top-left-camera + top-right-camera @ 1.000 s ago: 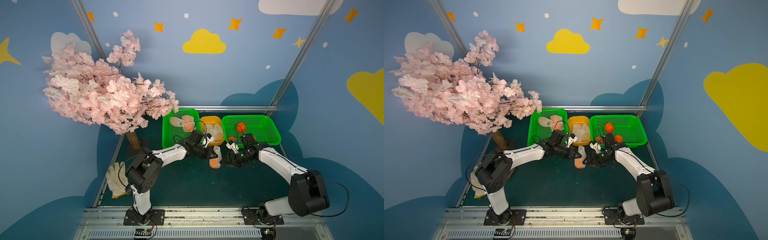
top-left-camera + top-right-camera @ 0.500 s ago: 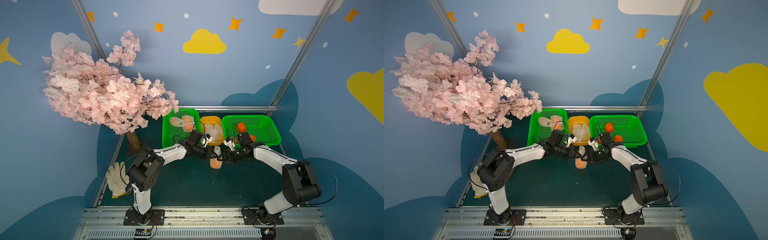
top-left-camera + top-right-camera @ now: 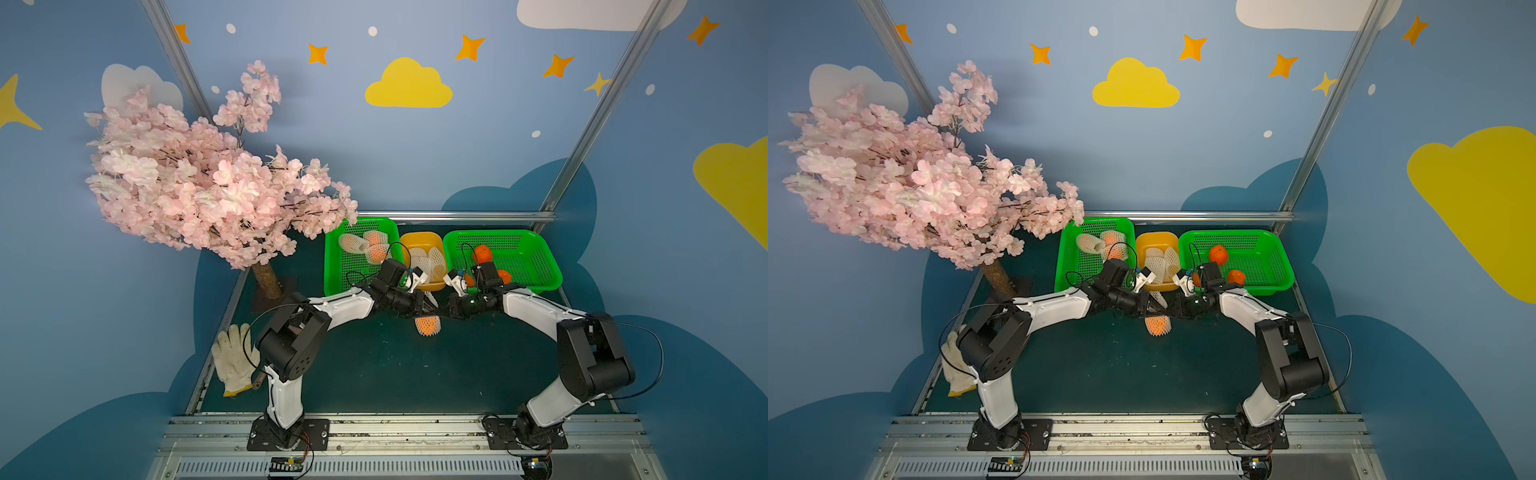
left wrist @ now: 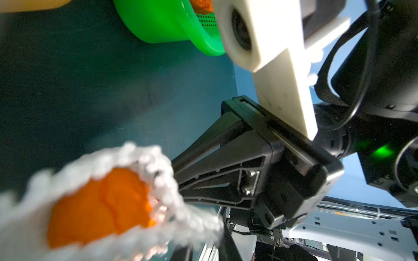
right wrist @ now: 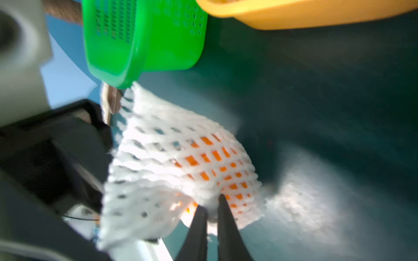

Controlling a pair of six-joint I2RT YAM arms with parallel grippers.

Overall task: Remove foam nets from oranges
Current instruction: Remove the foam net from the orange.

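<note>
A soft white foam net [image 5: 172, 158] with diamond holes wraps a round bright orange [image 4: 99, 203] over the dark green surface [image 3: 374, 365], near its middle. The thin black right end effector [image 5: 211, 202] is closed on the net. For the left end effector [image 3: 430, 306], I cannot tell.

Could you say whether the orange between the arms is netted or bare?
Netted: a white foam mesh sleeve surrounds the small round orange fruit.

Blurred foam net [image 4: 158, 171] and orange [image 4: 99, 203], cut off at the left wrist view's edge.
</note>
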